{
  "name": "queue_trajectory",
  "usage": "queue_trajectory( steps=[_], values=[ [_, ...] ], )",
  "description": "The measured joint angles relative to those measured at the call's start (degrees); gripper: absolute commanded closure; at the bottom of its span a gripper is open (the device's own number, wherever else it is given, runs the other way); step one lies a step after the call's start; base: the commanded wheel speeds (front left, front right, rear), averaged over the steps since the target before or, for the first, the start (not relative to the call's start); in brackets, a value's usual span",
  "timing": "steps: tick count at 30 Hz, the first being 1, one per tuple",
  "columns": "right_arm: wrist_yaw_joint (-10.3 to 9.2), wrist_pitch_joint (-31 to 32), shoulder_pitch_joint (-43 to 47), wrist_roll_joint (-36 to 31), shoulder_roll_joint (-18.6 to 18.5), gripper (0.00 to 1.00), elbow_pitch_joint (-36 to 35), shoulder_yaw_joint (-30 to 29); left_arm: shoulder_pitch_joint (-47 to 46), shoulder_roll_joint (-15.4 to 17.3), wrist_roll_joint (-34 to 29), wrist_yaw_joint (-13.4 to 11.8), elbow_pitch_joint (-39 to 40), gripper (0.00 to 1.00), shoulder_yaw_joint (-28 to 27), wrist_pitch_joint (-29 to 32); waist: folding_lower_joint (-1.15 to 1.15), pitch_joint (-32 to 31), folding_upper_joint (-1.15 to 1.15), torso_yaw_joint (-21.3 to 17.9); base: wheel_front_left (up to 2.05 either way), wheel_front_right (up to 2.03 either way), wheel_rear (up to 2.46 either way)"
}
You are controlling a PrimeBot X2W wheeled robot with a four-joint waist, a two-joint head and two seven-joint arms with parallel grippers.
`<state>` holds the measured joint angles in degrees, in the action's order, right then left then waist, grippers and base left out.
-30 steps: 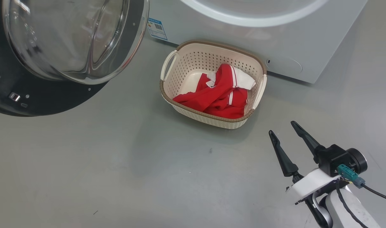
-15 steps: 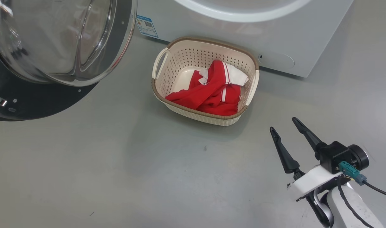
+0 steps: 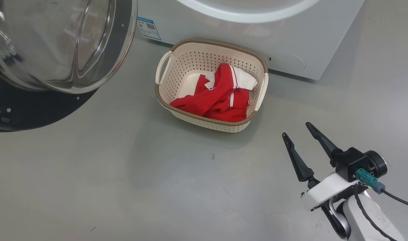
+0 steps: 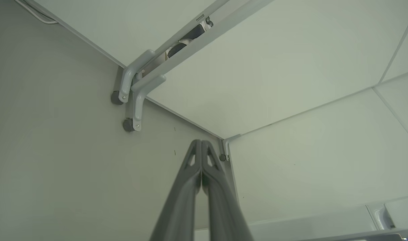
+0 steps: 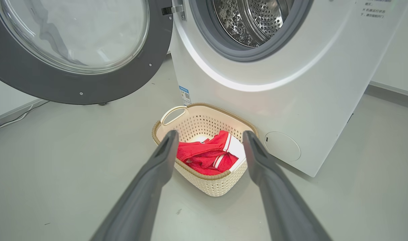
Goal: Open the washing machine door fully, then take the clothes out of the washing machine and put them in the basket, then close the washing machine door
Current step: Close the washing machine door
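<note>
From my head, I see my right hand (image 3: 296, 129) at the lower right, hanging above the grey floor (image 3: 123, 174). Its two dark fingers are spread apart and grasp nothing. The basket (image 3: 163, 97) stands on the floor just in front of the washing machine (image 3: 324, 40), well apart from that hand. The clothes (image 3: 220, 100) lie crumpled inside the basket, red with white trim. The washing machine door (image 3: 33, 117) stands swung open at the upper left, its glass bowl bulging toward me. A blue label (image 3: 148, 28) and a round cover (image 3: 287, 62) show low on the machine's front.

Along my left wrist, my left hand (image 4: 201, 144) is clenched, finger against finger, with nothing between them. It points at pale flat panels and grey brackets (image 4: 133, 83).

Along my right wrist, the released fingers frame the basket with the clothes in it. Above it the open machine shows its grey gasket (image 5: 224, 47) and steel drum (image 5: 254, 20). The door stands wide open to the left.
</note>
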<state>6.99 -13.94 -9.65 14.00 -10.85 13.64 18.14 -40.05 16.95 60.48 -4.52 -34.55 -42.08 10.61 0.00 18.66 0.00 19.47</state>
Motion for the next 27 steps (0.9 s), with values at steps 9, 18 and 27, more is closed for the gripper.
queue_trajectory(
  steps=[9,18,27],
  values=[
    [0.0,-0.01,-0.4,0.07,0.02,0.0,0.25,0.02,-3.32,-0.01,4.59,-0.76,-4.22,1.0,-0.75,7.14,0.0,0.04,0.0,-0.4,0.0,0.0,0.0],
    [0.0,-0.08,-0.48,0.08,0.04,0.0,0.35,0.13,-4.5,0.02,5.59,-1.09,-6.54,1.0,0.6,12.56,0.0,0.04,0.0,-0.69,0.0,0.0,0.0],
    [0.0,-0.08,-0.53,0.08,0.07,0.0,0.62,0.12,-6.25,-0.02,7.16,-1.24,-8.66,1.0,1.22,17.12,0.0,0.25,0.0,-1.11,0.0,0.0,0.0]
  ],
)
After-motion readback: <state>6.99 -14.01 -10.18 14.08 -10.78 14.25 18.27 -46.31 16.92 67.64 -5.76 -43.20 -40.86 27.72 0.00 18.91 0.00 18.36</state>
